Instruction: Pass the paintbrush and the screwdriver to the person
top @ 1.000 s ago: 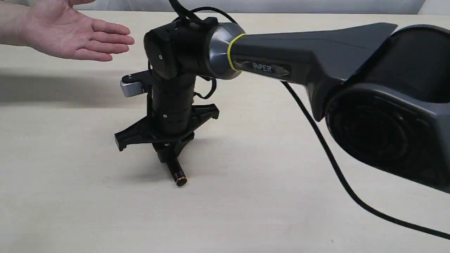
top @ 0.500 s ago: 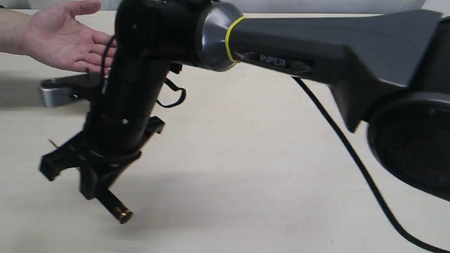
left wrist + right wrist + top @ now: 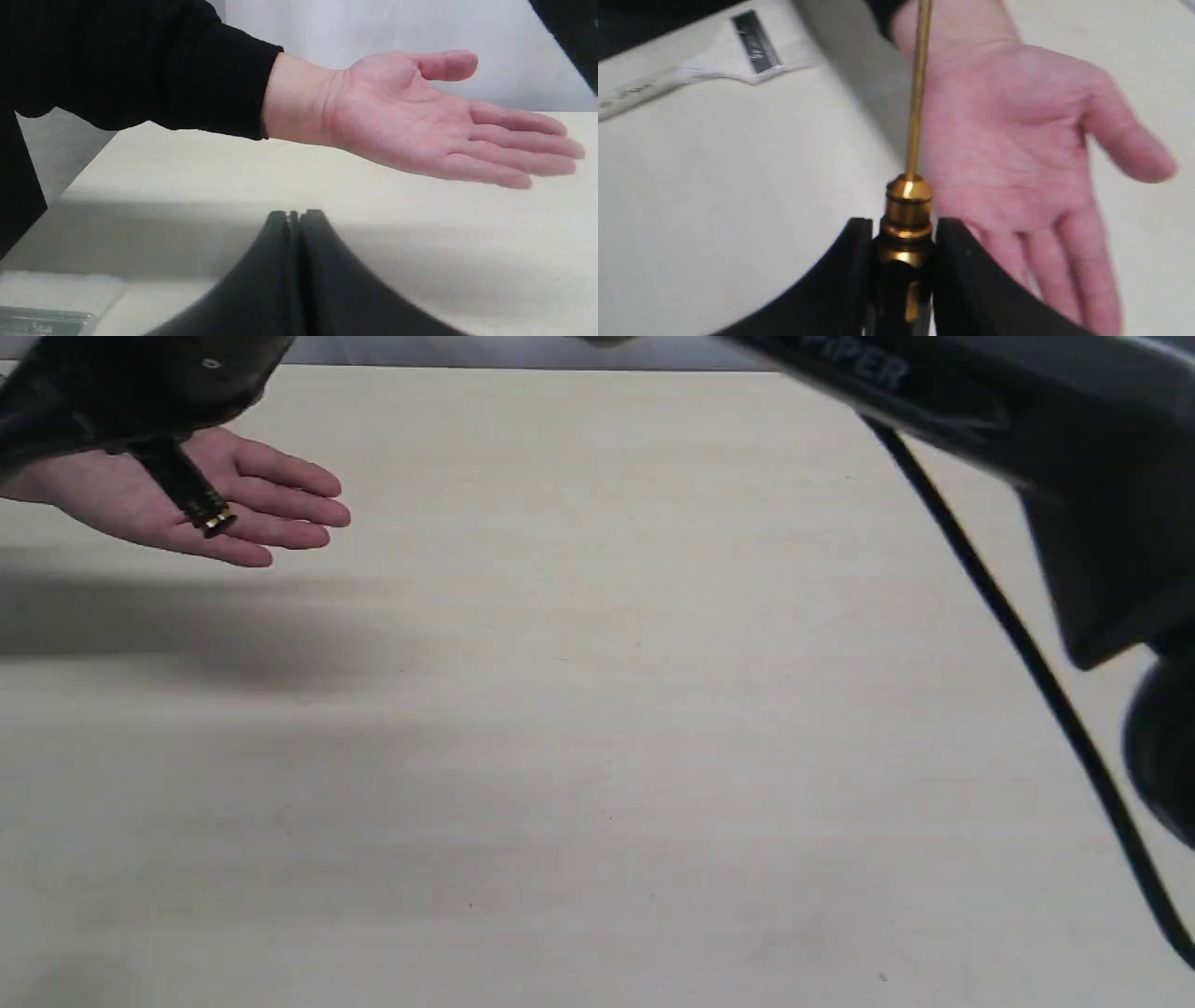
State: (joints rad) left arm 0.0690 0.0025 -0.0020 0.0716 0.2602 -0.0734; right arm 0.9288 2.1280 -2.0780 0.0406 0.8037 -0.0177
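Handover of the second tool, three views

Right wrist view: the right gripper (image 3: 903, 224) was clamped on the screwdriver (image 3: 908, 205). Its two black fingers (image 3: 850, 261) pressed the dark handle from either side, just behind the gold collar. The thin brass shaft ran straight out from the collar, above the inner edge of the palm and toward the wrist of the person's hand (image 3: 1017, 140). The hand was open, palm up, fingers extended.

Exterior view: the butt of the handle, with its gold cap, stuck out below the blurred gripper body and lay over the palm. Whether it touched the skin could not be told. The grey right arm (image 3: 934, 392) crossed the top of this view, with a black cable (image 3: 1027, 663) hanging under it. The hand was held above the far left part of the pale table (image 3: 597, 756).

Left wrist view: the left gripper (image 3: 294, 215) was held well above the table, its fingers brought together with only a thin seam between them. The open hand, coming out of a black sleeve (image 3: 140, 70), hung above and beyond it.

The paintbrush (image 3: 46, 294) lay flat on the table beside the left gripper, apart from both grippers and from the hand, its whitish bristles and silver ferrule at the edge of that view
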